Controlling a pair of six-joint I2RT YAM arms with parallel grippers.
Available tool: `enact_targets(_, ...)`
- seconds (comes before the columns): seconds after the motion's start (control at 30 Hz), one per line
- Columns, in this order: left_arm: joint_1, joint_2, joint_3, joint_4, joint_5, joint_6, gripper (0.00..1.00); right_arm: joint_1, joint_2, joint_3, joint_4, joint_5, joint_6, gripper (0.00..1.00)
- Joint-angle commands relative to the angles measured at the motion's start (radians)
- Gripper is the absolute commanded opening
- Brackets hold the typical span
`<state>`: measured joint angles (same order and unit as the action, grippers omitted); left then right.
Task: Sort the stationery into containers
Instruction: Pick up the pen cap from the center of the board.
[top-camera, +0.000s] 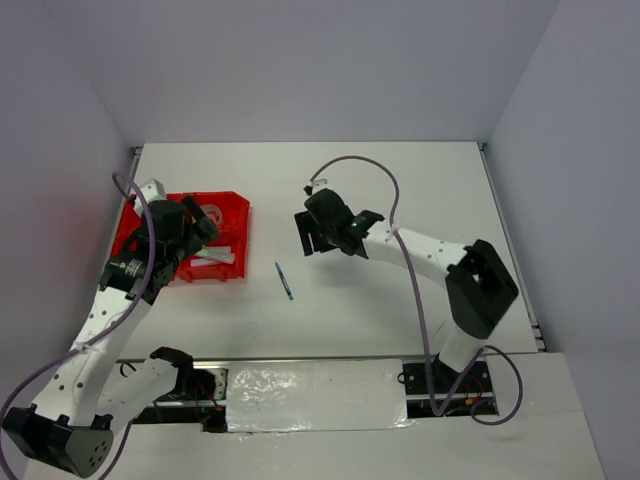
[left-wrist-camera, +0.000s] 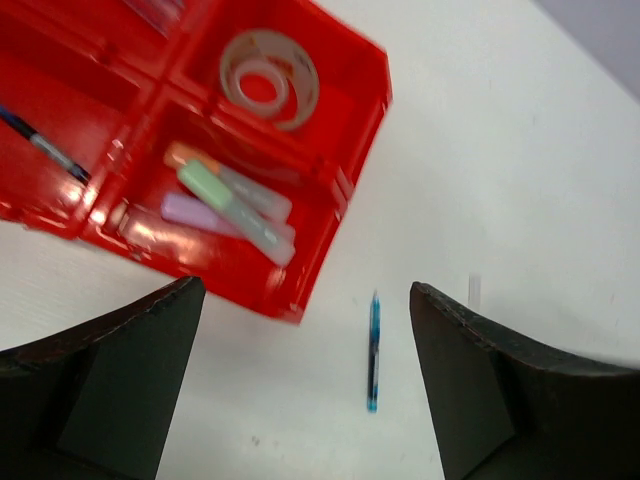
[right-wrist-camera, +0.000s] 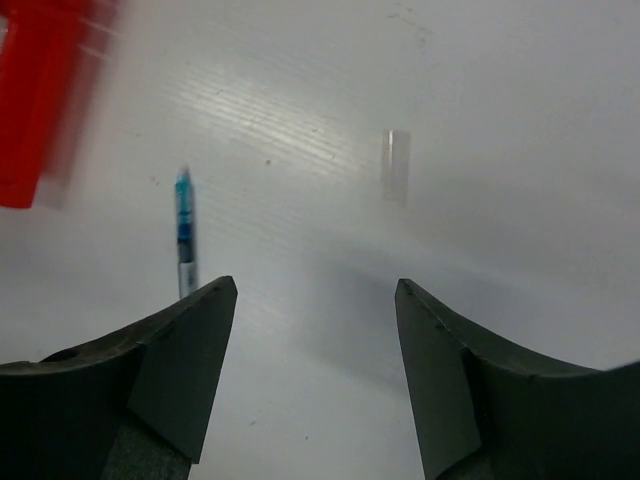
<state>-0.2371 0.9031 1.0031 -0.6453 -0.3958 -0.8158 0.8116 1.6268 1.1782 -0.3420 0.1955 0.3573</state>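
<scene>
The red tray (top-camera: 238, 207) sits at the table's left. In the left wrist view its compartments (left-wrist-camera: 352, 165) hold a tape roll (left-wrist-camera: 270, 78), green, purple and orange markers (left-wrist-camera: 225, 200), and a dark blue pen (left-wrist-camera: 45, 150). One thin blue pen (top-camera: 285, 281) lies loose on the table right of the tray; it shows in the left wrist view (left-wrist-camera: 373, 352) and in the right wrist view (right-wrist-camera: 184, 225). My left gripper (top-camera: 205, 228) hovers over the tray's right side, open and empty (left-wrist-camera: 305, 288). My right gripper (top-camera: 316, 238) is open and empty (right-wrist-camera: 315, 285), above the table right of the pen.
A small clear, faint piece (right-wrist-camera: 397, 165) lies on the white table right of the pen; it also shows in the left wrist view (left-wrist-camera: 475, 290). Grey walls close the table on three sides. The tray's edge (right-wrist-camera: 40, 100) shows blurred in the right wrist view.
</scene>
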Motion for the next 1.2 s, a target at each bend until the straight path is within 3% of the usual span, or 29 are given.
enact_targets(0.0,-0.077,-0.023,-0.041,-0.028,0.072,0.026,0.95,-0.037,0.135,0.141,-0.124,0.002,-0.076,0.72)
enact_targets(0.13,-0.119,-0.047,-0.07,-0.057,0.092,0.087,0.94,-0.068,0.277,0.297,-0.189,-0.013,-0.106,0.64)
enact_targets(0.37,-0.128,-0.208,-0.09,-0.102,0.084,0.152,0.94,-0.103,0.425,0.391,-0.219,-0.048,-0.133,0.6)
enact_targets(0.93,-0.13,-0.236,-0.095,-0.131,0.173,0.195,0.94,-0.15,0.55,0.437,-0.219,-0.148,-0.169,0.46)
enact_targets(1.17,-0.131,-0.228,-0.101,-0.122,0.192,0.204,0.94,-0.155,0.558,0.414,-0.215,-0.166,-0.158,0.34)
